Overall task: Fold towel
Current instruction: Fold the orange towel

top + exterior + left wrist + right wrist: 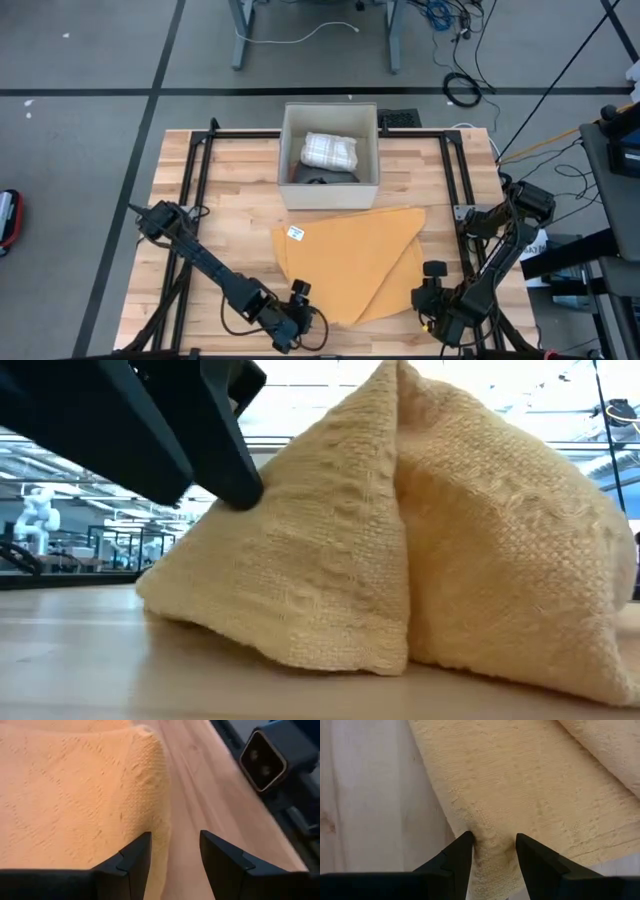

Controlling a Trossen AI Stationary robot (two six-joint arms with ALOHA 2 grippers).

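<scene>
My landmark is the yellow towel (350, 262), which lies partly folded on the wooden table (230, 190), just in front of the open box (330, 155); everything else I place against it.

Going from the left: my left arm runs low along the table from its base toward the towel's near left corner, and my left jaws (298, 318) sit right at that corner; in my left wrist view the left jaws (172, 855) stand apart, with one finger (132, 862) against the towel's (75, 795) folded edge and the other over bare wood beside it, so they are open and clamp nothing. A small white label (295, 233) shows on the towel's upper layer near its far left edge.

In the middle, the towel's top fold tapers to a point at its near edge, between my two jaws; from table height the towel (400, 530) rises as a bunched peak with a crease down its centre (one dark arm (150, 430) crosses in front of it there). Inside the box behind the towel lies a white checked cloth (330, 150).

On the right, my right jaws (432, 300) sit at the towel's near right edge; in my right wrist view the right jaws (492, 850) straddle the towel's (530, 785) hem, fingers on either side of a raised ridge of fabric, though I cannot tell whether they are pinching it.
</scene>
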